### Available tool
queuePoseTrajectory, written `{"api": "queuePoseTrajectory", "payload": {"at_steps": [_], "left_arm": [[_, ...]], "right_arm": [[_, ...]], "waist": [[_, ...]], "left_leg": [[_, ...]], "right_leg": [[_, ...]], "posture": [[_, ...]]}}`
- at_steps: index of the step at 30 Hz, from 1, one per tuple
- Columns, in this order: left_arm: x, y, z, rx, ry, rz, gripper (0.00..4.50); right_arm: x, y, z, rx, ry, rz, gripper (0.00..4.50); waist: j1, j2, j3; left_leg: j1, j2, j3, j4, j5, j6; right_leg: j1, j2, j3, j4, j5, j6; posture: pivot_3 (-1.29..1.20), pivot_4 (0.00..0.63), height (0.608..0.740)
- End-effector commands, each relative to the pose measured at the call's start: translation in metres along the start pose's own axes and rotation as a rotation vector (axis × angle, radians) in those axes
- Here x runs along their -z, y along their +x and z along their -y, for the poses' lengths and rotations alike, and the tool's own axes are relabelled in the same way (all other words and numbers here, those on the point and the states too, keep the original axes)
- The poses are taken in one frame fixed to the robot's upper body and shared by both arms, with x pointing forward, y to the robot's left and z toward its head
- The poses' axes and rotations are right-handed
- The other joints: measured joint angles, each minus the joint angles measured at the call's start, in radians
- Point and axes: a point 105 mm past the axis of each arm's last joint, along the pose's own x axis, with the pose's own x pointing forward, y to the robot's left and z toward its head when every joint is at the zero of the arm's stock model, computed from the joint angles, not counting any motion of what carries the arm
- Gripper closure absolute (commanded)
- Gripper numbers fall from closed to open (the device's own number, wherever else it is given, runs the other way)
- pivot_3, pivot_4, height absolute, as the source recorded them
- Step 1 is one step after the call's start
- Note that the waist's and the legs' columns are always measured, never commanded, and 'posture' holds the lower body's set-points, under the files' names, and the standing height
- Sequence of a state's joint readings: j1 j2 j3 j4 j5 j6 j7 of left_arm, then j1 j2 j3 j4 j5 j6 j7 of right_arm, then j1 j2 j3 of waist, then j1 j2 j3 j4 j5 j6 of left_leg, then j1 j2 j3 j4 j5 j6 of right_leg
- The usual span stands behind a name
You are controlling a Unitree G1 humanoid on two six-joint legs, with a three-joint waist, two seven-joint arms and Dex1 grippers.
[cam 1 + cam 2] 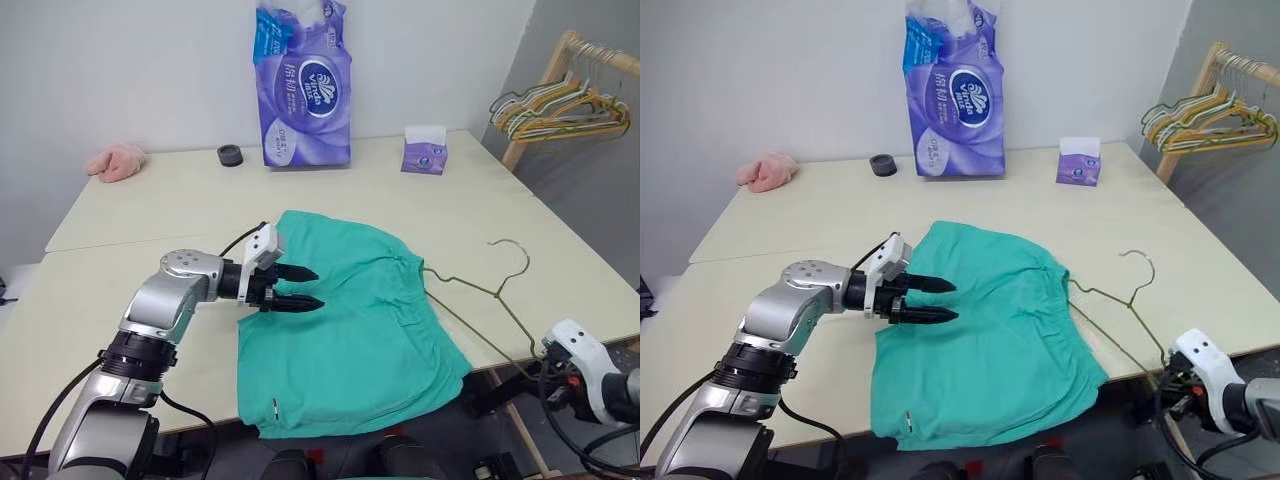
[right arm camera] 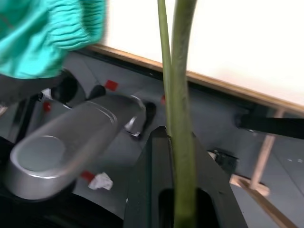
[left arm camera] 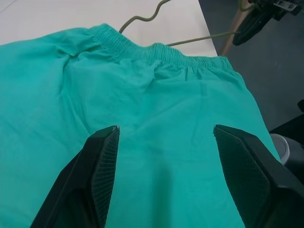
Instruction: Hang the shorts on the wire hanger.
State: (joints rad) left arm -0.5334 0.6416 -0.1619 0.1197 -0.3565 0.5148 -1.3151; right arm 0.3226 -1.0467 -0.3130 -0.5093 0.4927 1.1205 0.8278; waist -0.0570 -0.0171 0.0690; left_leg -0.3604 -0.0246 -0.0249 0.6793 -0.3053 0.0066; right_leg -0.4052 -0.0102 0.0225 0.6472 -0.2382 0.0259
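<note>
The teal-green shorts (image 1: 350, 320) lie flat on the pale table (image 1: 150, 210), with the waistband (image 3: 156, 47) on the right and one corner hanging over the front edge. My left gripper (image 1: 317, 287) hovers just above the shorts' left part, pointing right. It is open, with nothing between its fingers (image 3: 107, 156). The wire hanger (image 1: 500, 290) is held with its left end at the waistband opening, its hook pointing away. My right gripper (image 2: 178, 156) is off the table's front right edge and shut on the hanger's wire (image 2: 178, 71) at its near corner.
A purple tissue pack (image 1: 305, 85), a small tissue box (image 1: 424, 150), a black roll (image 1: 230, 155) and a pink cloth (image 1: 116, 162) stand along the far side. A wooden rack (image 1: 560, 60) with bunched hangers is beyond the right edge.
</note>
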Motion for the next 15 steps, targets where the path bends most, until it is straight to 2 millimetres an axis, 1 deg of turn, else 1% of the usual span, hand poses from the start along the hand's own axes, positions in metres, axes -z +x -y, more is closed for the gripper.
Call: {"api": "queuePoseTrajectory", "payload": {"at_steps": [1, 7, 12, 15], "left_arm": [[-0.006, 0.0, -0.001, -0.011, 0.037, 0.01, 1.16], [-0.006, -0.002, -0.002, -0.026, 0.04, 0.014, 1.16], [-0.007, -0.004, -0.003, -0.044, 0.041, 0.019, 1.16], [-0.007, -0.005, -0.005, -0.059, 0.043, 0.025, 1.16]], "right_arm": [[-0.009, -0.003, 0.005, -0.025, -0.067, -0.007, 4.5], [-0.028, 0.001, 0.001, -0.127, -0.103, 0.007, 4.5], [-0.042, 0.02, -0.002, -0.202, -0.083, 0.011, 4.5], [-0.046, 0.028, 0.006, -0.187, -0.073, 0.004, 4.5]], "waist": [[-0.001, 0.0, 0.0], [0.0, 0.0, 0.0], [0.0, -0.001, 0.001], [0.002, 0.0, 0.001]], "left_leg": [[0.0, 0.0, 0.0, 0.0, 0.0, 0.0], [0.0, 0.0, 0.0, 0.0, 0.0, 0.0], [0.0, 0.0, 0.0, 0.0, 0.0, 0.0], [0.0, 0.0, -0.001, 0.0, 0.0, 0.0]], "right_leg": [[0.0, 0.001, 0.0, 0.0, 0.0, 0.0], [0.0, 0.002, 0.001, 0.0, 0.0, 0.0], [0.0, -0.001, 0.001, 0.0, 0.0, 0.0], [-0.001, -0.001, 0.0, 0.0, 0.0, 0.0]], "posture": [[-0.16, 0.061, 0.74], [-0.14, 0.057, 0.74], [-0.12, 0.059, 0.74], [-0.11, 0.06, 0.74]]}}
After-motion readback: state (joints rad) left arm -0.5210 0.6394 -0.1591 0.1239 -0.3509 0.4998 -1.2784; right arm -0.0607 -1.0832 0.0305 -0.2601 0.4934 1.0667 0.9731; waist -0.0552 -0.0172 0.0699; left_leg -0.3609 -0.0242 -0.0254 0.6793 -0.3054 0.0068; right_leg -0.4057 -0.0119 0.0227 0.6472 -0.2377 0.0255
